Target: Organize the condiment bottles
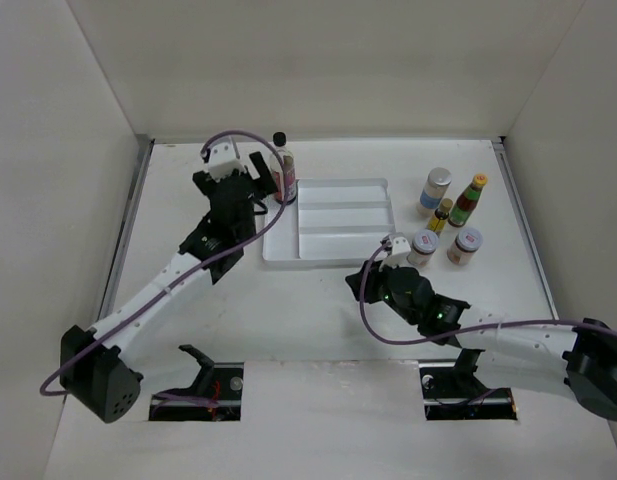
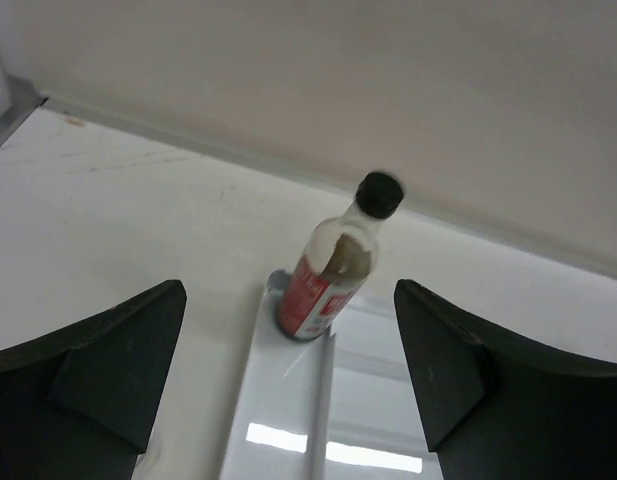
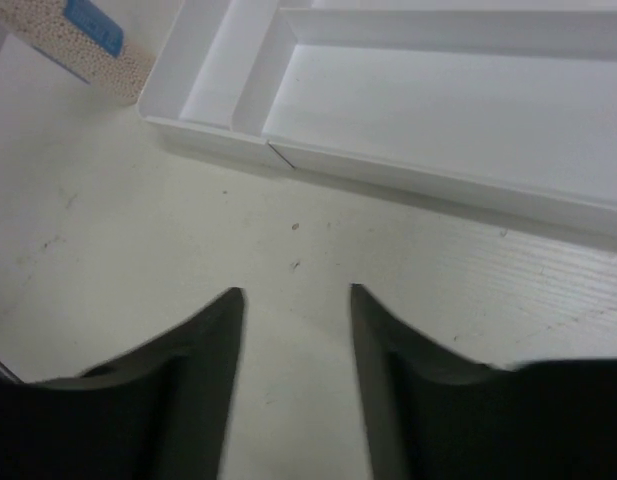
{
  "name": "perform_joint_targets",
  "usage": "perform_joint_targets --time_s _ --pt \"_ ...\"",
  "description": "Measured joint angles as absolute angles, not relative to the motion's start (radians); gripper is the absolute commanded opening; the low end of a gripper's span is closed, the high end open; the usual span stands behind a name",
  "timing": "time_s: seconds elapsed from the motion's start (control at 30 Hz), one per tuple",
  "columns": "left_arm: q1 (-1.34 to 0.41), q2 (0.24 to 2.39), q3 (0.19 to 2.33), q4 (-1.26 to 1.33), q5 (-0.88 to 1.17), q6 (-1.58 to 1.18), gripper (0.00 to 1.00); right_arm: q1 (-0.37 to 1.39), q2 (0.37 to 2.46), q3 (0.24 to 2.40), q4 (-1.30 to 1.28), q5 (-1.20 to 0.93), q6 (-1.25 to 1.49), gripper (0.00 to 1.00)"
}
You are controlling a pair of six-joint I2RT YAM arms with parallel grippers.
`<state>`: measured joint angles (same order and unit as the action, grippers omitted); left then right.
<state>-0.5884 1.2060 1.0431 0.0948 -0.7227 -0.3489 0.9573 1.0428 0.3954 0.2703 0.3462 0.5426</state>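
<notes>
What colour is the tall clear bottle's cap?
Black cap, clearest in the left wrist view.

Both arms (image 1: 158, 290) are white-shelled with black joints, black end effector fingers (image 2: 118, 360) and purple cables (image 1: 238, 135).

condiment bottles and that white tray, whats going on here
The robot is sorting bottles into the white tray. The tall black-capped bottle stands in its far-left corner, the fingers of the left gripper open just short of it. The right gripper, empty, hovers by a short jar; the red sauce bottle and three others wait right of the tray.
</notes>
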Motion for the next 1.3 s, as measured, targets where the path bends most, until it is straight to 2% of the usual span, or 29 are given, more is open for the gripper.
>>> perform_joint_targets --time_s 0.03,0.07,0.13,0.17,0.27,0.3,0.4,0.63,0.7,0.8,0.87,1.1,1.3 --pt "-0.588 1.174 0.998 0.063 -0.731 -0.361 0.85 0.957 1.033 0.395 0.270 0.350 0.546 0.35" --pt "-0.585 1.146 0.955 0.027 -0.738 -0.376 0.85 0.957 1.023 0.393 0.270 0.352 0.548 0.34" --pt "-0.576 1.110 0.881 -0.043 -0.750 -0.411 0.83 0.957 1.002 0.391 0.270 0.359 0.554 0.37" --pt "-0.570 1.098 0.848 -0.078 -0.755 -0.431 0.83 0.957 0.994 0.391 0.270 0.362 0.555 0.42" --pt "-0.542 1.088 0.783 -0.168 -0.767 -0.483 0.83 0.957 0.981 0.391 0.270 0.368 0.561 0.72" --pt "-0.530 1.088 0.770 -0.186 -0.772 -0.495 0.83 0.957 0.981 0.390 0.270 0.369 0.561 0.78" --pt "-0.498 1.091 0.749 -0.217 -0.782 -0.530 0.83 0.957 0.981 0.389 0.270 0.370 0.558 0.86" --pt "-0.464 1.193 0.749 -0.174 -0.784 -0.560 0.78 0.957 0.982 0.389 0.270 0.370 0.558 0.87" --pt "-0.459 1.219 0.749 -0.157 -0.783 -0.562 0.69 0.957 0.983 0.389 0.270 0.370 0.558 0.87" --pt "-0.454 1.242 0.750 -0.125 -0.780 -0.565 0.43 0.957 0.984 0.389 0.270 0.370 0.558 0.87" --pt "-0.454 1.244 0.750 -0.118 -0.781 -0.561 0.35 0.957 0.984 0.389 0.270 0.370 0.558 0.87" --pt "-0.549 1.192 0.773 -0.121 -0.802 -0.519 0.32 0.957 0.984 0.389 0.270 0.370 0.558 0.87" --pt "-0.688 1.255 0.925 -0.018 -0.809 -0.451 0.32 0.957 0.983 0.388 0.270 0.371 0.558 0.87"
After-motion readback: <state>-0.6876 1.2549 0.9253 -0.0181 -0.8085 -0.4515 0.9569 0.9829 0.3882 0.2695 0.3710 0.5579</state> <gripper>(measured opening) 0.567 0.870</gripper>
